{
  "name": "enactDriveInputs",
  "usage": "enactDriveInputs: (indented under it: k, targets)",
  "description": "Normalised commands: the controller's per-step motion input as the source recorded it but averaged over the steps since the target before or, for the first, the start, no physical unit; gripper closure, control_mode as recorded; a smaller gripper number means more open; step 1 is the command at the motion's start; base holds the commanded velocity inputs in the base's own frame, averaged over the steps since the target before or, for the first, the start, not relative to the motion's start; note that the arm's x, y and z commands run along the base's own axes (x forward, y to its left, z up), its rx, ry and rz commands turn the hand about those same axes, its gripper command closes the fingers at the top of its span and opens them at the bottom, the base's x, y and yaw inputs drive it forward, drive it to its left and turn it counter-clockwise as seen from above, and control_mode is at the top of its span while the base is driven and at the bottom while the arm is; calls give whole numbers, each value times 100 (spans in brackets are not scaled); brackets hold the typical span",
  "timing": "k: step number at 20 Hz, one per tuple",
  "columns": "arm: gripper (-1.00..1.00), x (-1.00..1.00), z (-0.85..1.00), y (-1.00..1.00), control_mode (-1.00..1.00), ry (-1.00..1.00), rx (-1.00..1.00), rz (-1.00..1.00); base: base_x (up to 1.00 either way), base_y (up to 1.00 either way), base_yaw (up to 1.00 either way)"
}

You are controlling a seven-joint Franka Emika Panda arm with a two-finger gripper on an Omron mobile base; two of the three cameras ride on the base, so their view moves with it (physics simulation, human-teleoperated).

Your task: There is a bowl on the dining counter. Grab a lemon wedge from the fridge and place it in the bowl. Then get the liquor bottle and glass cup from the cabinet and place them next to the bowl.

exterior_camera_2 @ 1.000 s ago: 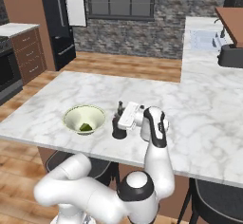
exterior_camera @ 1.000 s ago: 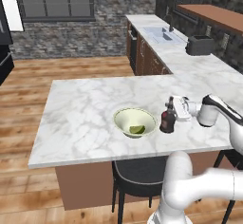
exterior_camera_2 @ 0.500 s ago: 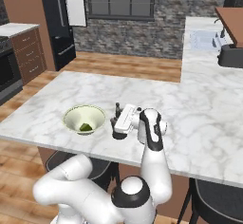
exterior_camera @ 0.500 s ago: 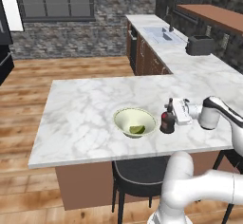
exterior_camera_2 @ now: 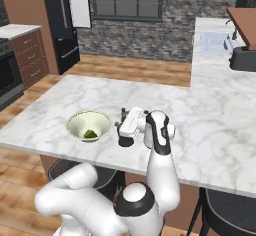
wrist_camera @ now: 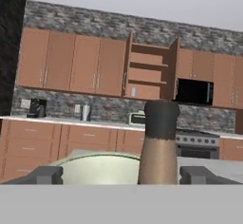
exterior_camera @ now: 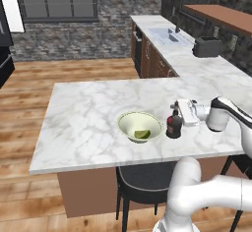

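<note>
Bowl (exterior_camera: 140,126) on the dining counter (exterior_camera: 88,123) holds the lemon wedge (exterior_camera: 142,134); liquor bottle (exterior_camera: 173,124) stands just beside it. The gripper (exterior_camera: 180,112) is spread wide around the neck (nothing gripped), so a careless withdrawal could topple the bottle.

- The bowl (exterior_camera: 140,126), pale cream-green, round and shallow, sits upright on the white grey-veined marble counter (exterior_camera: 88,123) near its front edge.
- The lemon wedge (exterior_camera: 142,134), tiny and yellow-green, lies inside the bowl.
- The liquor bottle (exterior_camera: 173,124), dark with a squat rounded body, thin neck and brownish top, stands upright on the counter just beside the bowl.
- The cabinet (wrist_camera: 151,72), brown wood, hangs on the far wall with both doors open and plain shelves showing.
- The fridge (exterior_camera_2: 62,25), tall and black, stands with a door open.
</note>
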Motion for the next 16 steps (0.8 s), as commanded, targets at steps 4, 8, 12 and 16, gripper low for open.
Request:
enactDriveInputs:
  k: [4, 8, 12, 16]
  targets:
    - [-100, -8, 38, 0, -100, -1, 0, 0, 0, 0, 0]
    - [-100, -31, 55, 0, -100, -11, -1, 0, 0, 0, 0]
    - [-100, -43, 62, 0, -100, -18, -5, 0, 0, 0, 0]
    - [-100, -51, 70, 0, -100, -24, -5, -1, 0, 0, 0]
